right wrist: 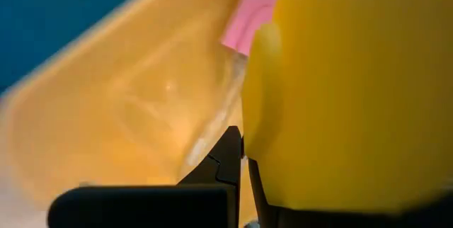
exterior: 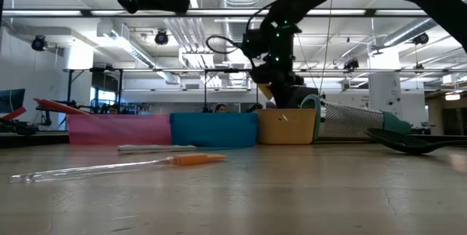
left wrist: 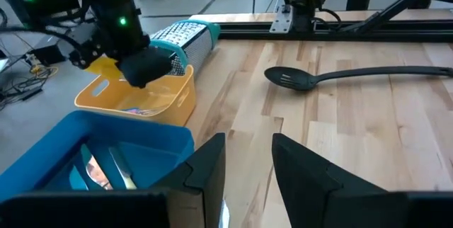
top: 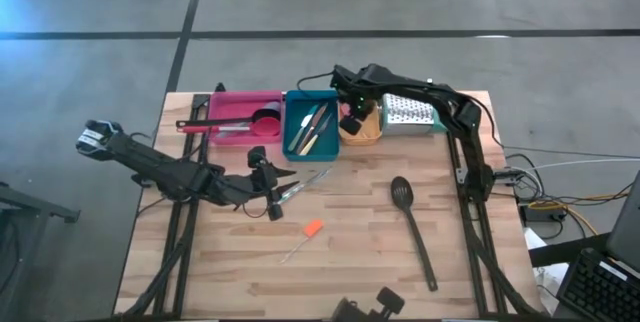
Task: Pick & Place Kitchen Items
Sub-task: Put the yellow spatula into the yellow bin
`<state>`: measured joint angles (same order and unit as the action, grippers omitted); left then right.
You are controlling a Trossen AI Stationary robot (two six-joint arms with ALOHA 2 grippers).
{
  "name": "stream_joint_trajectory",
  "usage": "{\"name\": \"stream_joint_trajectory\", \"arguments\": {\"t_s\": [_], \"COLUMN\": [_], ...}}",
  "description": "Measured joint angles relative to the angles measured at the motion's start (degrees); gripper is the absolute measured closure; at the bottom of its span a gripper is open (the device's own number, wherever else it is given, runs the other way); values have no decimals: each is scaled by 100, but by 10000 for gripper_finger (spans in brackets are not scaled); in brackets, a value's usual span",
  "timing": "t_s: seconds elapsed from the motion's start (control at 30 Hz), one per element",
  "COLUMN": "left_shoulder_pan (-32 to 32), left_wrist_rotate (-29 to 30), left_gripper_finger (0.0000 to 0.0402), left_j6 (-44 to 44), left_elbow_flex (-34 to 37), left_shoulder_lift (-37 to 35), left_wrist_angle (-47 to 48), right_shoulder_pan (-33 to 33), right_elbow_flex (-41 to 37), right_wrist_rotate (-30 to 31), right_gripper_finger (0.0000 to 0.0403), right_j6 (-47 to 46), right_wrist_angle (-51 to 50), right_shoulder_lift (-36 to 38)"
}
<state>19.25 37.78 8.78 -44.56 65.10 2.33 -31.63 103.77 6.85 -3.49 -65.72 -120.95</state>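
Note:
My right gripper (top: 352, 120) hangs over the orange tray (top: 365, 134) and is shut on a yellow piece (right wrist: 340, 93), which also shows in the low view (exterior: 267, 89). A pink piece (right wrist: 248, 12) lies in that tray. My left gripper (top: 285, 190) is open and high over the table, just in front of the teal tray (top: 312, 127), which holds thin knives (left wrist: 117, 168). A thin silver utensil (top: 306, 182) lies on the wood below its fingertips; they do not touch. A black slotted spoon (top: 413, 227) and an orange-tipped clear stick (top: 305, 235) lie flat on the table. My right gripper pinches the yellow piece between its two fingers (right wrist: 228, 158), coming from above. The piece fills the wrist view, so which part of it is held cannot be told. It is lifted clear, above the orange tray's rim (exterior: 288, 112).
A pink tray (top: 243, 117) with a red spoon stands left of the teal tray. A metal grater (top: 410, 112) lies right of the orange tray. The orange-tipped stick lies between the slotted spoon and the table's left edge.

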Motion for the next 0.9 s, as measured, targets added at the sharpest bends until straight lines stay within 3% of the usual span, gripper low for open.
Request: {"name": "stream_joint_trajectory", "arguments": {"t_s": [0.37, 0.9], "left_shoulder_pan": [0, 0], "left_wrist_rotate": [0, -3], "left_gripper_finger": [280, 280], "left_j6": [7, 7], "left_elbow_flex": [2, 2], "left_shoulder_lift": [0, 0], "left_wrist_angle": [13, 28], "right_shoulder_pan": [-283, -348], "right_elbow_flex": [-75, -120], "right_wrist_rotate": [-283, -233], "right_gripper_finger": [394, 394], "right_j6": [-43, -41], "right_wrist_angle": [32, 511], "right_shoulder_lift": [-299, -448]}}
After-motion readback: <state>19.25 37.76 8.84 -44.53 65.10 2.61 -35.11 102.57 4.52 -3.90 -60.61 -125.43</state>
